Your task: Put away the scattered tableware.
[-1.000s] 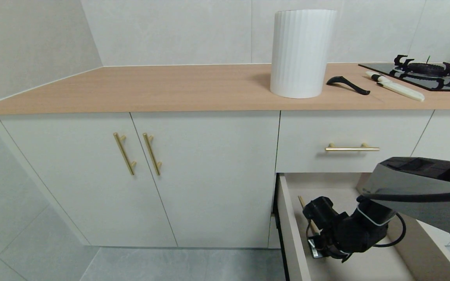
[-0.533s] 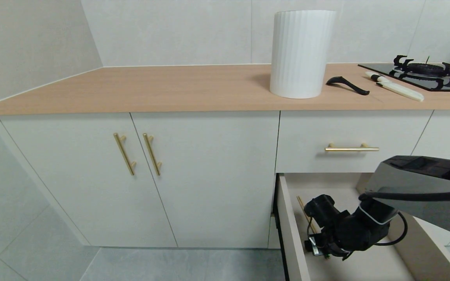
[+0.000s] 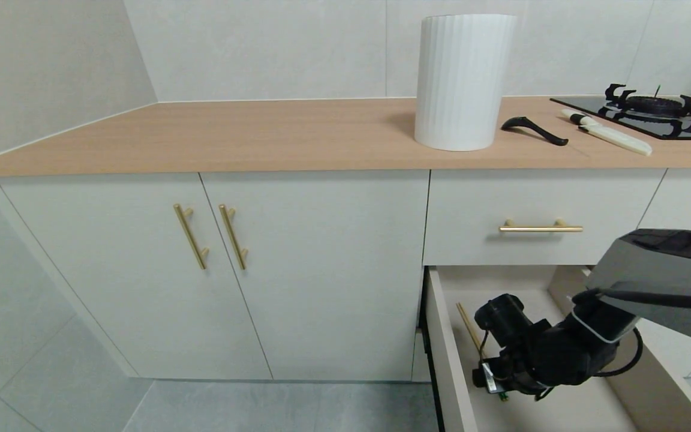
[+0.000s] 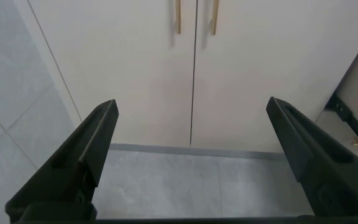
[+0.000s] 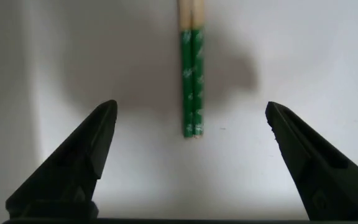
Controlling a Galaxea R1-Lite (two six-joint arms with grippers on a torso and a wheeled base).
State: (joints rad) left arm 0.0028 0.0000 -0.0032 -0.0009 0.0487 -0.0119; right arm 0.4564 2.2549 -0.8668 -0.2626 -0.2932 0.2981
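OK | right gripper (image 5: 191,109) jaws spread, empty | chopsticks (image 5: 191,37) flat on drawer (image 3: 450,360) floor, centred between the jaws | light, stiff, thin, likely to roll: pinch both together mid-shaft | left gripper (image 4: 191,109) jaws spread, empty

Two chopsticks (image 5: 188,74), one knife (image 3: 612,135), one white canister (image 3: 462,81).

No text, number or sign can be read anywhere. The chopsticks (image 5: 191,74), lying on the floor of the open drawer (image 3: 448,360), carry faint pale marks along their green ends, too small and blurred to make out. Nothing else bears visible print.
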